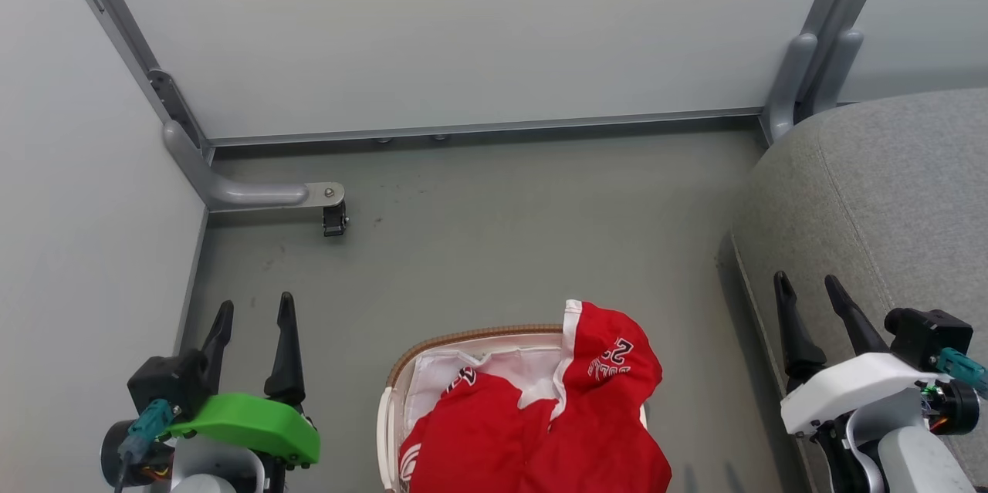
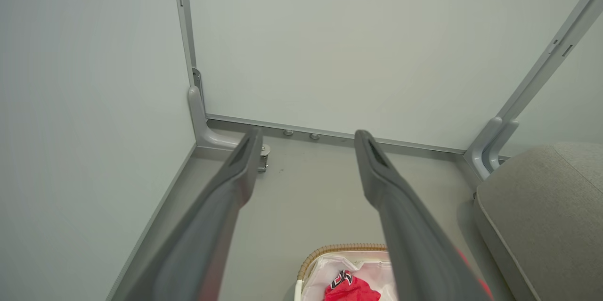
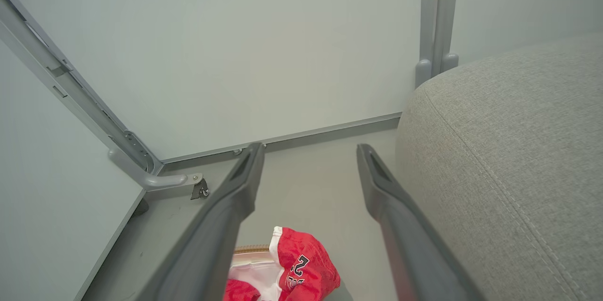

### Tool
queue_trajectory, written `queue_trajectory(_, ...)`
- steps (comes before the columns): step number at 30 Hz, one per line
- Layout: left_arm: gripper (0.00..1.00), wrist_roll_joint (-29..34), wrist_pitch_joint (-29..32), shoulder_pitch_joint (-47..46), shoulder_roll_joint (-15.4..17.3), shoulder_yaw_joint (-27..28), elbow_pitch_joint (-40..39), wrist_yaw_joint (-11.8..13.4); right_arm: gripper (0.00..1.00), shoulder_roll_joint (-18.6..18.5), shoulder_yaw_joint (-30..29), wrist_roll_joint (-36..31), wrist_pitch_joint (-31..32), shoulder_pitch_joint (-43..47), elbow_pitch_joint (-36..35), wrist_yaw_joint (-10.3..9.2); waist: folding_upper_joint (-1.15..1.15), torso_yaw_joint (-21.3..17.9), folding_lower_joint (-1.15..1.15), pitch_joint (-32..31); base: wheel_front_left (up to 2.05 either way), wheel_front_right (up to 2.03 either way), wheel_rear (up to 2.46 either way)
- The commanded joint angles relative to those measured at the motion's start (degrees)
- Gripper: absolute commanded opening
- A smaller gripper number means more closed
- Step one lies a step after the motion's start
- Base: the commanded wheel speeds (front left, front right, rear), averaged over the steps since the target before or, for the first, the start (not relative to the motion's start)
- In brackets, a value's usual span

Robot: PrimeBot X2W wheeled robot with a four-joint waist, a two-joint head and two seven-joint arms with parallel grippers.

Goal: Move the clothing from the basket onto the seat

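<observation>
Left gripper (image 1: 255,306): low left over floor (image 1: 502,246), fingers spread, nothing held. Centre: red sports clothing (image 1: 540,431) heaped in laundry basket (image 1: 463,336), one piece draped over its right rim, toward seat side. Right gripper (image 1: 807,281): fingers apart, empty, at near edge of grey seat (image 1: 888,192). Seat bare. I judge first grab not yet made. My plan: right gripper onto draped piece, pinch thick fold, miss white liner (image 1: 532,366), lift clear of rim before swinging right.

clothing (image 1: 540,423) in and over basket (image 1: 463,338) rim, seat (image 1: 888,192) to its right
</observation>
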Motion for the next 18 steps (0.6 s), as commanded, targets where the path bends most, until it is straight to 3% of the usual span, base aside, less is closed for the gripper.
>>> queue_trajectory(1,1.0,1.7,-0.5,-0.1,0.0,-0.2,-0.5,-0.3,1.0,-0.5,0.0,-1.5,-0.5,-0.4,0.0,0.01,0.0,0.0,0.0,0.0,0.0,0.0,0.0)
queue_trajectory(10,1.0,5.9,-1.7,0.0,-1.7,0.7,-0.6,-3.0,1.0,-0.6,1.0,-6.0,-1.8,-1.2,0.4,0.02,0.0,-0.4,0.0,1.6,0.0,0.0,0.0)
queue_trajectory(18,1.0,10.6,-2.8,-5.8,-4.3,-0.5,2.7,-6.4,1.0,-0.2,0.4,-7.7,-2.8,-6.1,-0.2,0.01,0.0,-2.6,0.0,10.0,0.0,0.0,0.0)
